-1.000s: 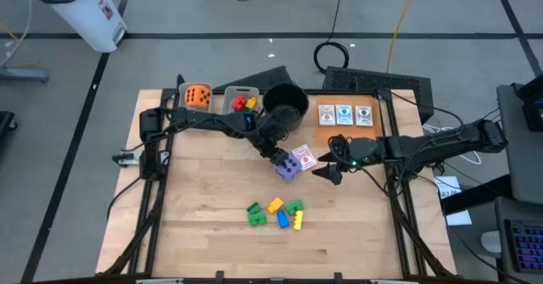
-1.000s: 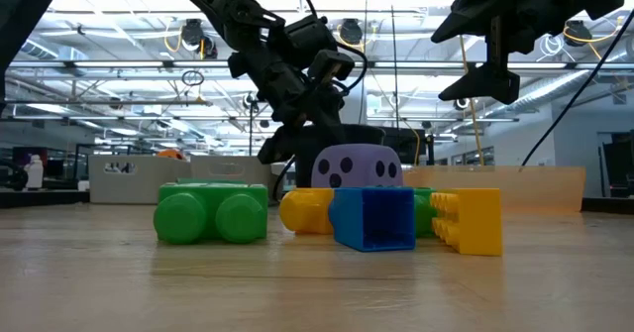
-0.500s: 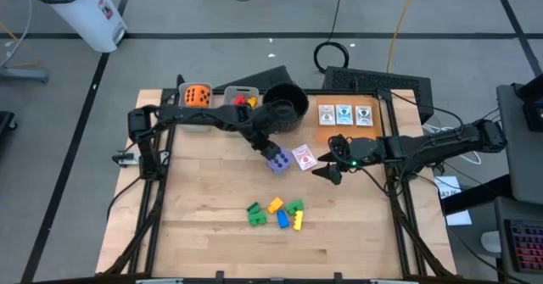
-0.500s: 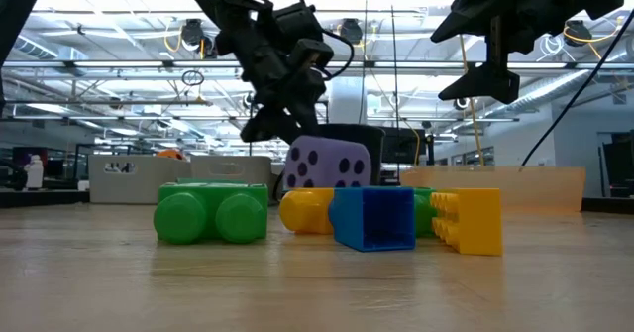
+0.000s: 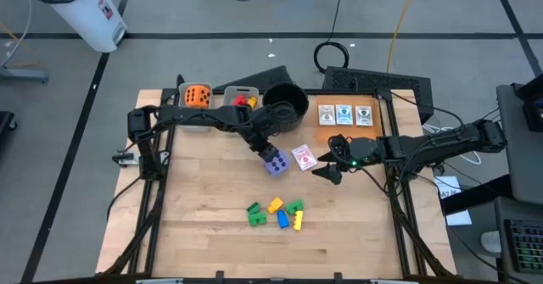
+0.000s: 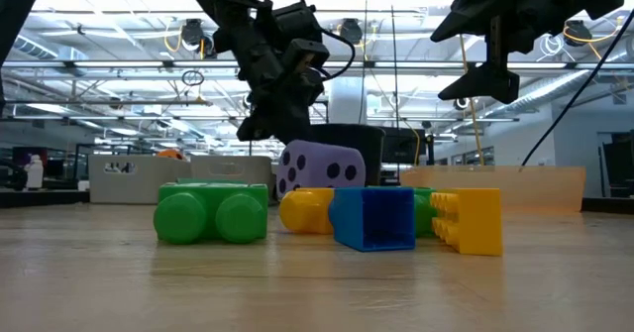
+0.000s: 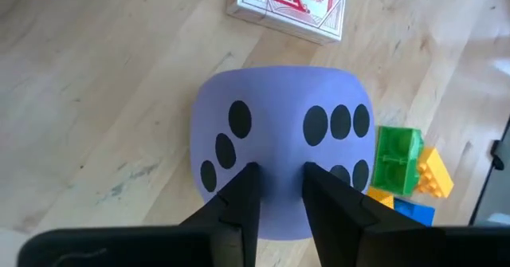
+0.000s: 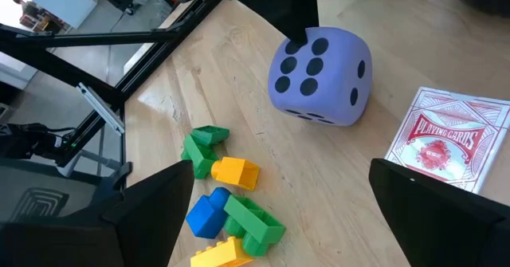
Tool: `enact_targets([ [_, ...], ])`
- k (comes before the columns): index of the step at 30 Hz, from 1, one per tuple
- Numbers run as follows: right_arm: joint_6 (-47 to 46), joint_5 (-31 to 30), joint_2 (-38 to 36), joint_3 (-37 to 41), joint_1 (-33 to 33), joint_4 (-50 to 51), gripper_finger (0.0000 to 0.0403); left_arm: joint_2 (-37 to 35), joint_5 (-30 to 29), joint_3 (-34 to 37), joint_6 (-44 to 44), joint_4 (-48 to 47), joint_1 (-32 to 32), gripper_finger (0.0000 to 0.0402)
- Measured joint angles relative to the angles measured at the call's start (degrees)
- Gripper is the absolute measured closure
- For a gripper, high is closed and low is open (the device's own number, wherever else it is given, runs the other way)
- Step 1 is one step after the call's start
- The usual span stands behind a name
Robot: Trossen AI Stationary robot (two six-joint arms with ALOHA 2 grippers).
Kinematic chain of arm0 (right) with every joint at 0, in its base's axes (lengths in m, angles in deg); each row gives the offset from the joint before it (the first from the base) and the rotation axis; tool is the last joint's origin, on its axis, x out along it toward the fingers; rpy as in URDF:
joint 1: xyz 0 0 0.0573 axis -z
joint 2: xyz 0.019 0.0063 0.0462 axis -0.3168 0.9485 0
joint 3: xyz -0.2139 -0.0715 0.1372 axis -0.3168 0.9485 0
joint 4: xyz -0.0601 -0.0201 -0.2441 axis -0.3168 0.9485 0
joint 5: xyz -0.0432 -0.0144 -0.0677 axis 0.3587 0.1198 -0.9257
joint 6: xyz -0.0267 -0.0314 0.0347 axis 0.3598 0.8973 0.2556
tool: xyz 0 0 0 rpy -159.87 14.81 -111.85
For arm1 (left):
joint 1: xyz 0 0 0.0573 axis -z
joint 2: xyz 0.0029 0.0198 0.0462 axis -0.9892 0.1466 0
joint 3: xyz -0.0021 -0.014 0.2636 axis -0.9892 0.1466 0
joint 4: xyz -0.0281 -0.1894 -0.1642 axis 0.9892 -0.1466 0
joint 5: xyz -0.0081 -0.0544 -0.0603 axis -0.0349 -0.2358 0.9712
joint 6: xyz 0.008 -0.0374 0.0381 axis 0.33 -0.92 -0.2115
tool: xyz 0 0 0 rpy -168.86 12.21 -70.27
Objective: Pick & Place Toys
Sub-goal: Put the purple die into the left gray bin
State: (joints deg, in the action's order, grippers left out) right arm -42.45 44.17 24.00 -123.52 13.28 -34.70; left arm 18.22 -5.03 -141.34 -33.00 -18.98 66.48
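A purple die (image 5: pixel 275 162) with dark pips sits near the table's middle, and my left gripper (image 5: pixel 265 151) is shut on it. A red-backed card deck (image 5: pixel 304 157) lies flat just right of it. My right gripper (image 5: pixel 327 174) hangs open and empty above the table, right of the deck. Green, yellow and blue blocks (image 5: pixel 277 214) lie in a cluster nearer the front. An orange die (image 5: pixel 198 96) and red and yellow blocks (image 5: pixel 242 102) sit in grey bins at the far edge. Three white-edged cards (image 5: pixel 344 114) lie at the far right. My left gripper pinches the purple die's upper edge (image 7: pixel 279 159) between its two fingers (image 7: pixel 241 195), where two pip faces meet. The fingers slant down from the table's far left. The die (image 6: pixel 319 166) hangs tilted below them; the blocks hide whether its bottom touches the table.
A round black pot (image 5: pixel 284 104) stands at the far edge just behind my left gripper. Bare wood lies at the table's left and front. Black frame rails (image 5: pixel 399 208) run along both sides of the table.
My left gripper has carried the purple die toward the table's left edge and slightly toward the far edge, away from the card deck. The die has turned about in the hold, showing different faces. My right gripper has kept still.
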Motion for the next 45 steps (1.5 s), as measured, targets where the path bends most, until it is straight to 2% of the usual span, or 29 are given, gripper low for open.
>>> enact_targets([
  [10, 0.0, -0.08, 0.0, 0.02, 0.0, -0.02, 0.0028, -0.11, -2.55, -0.11, 2.49, -5.48, -0.02, 0.0313],
  [18, 0.0, -0.11, 0.0, 0.02, 0.0, -0.02, 0.0028, -0.13, -2.49, -0.13, 2.99, -5.38, -0.04, 0.0393],
  [28, 0.0, -0.11, 0.0, 0.01, 0.0, 0.0, 0.0028, -0.15, -2.05, -0.15, 1.13, -5.41, -0.96, 0.0397],
  [33, 0.0, -0.11, 0.0, 0.0, 0.0, 0.01, 0.0028, -0.13, -2.07, -0.15, 1.68, -5.13, -2.24, 0.0354],
  [39, 0.02, -0.11, 0.0, 0.02, 0.0, 0.02, 0.0028, 0.04, 5.06, -0.09, 2.51, -0.52, -3.76, 0.0265],
  [45, 0.08, -0.11, 0.0, 0.02, 0.0, 0.13, 0.0028, 0.02, 5.29, -0.08, 2.91, 0.71, -3.74, 0.0187],
])
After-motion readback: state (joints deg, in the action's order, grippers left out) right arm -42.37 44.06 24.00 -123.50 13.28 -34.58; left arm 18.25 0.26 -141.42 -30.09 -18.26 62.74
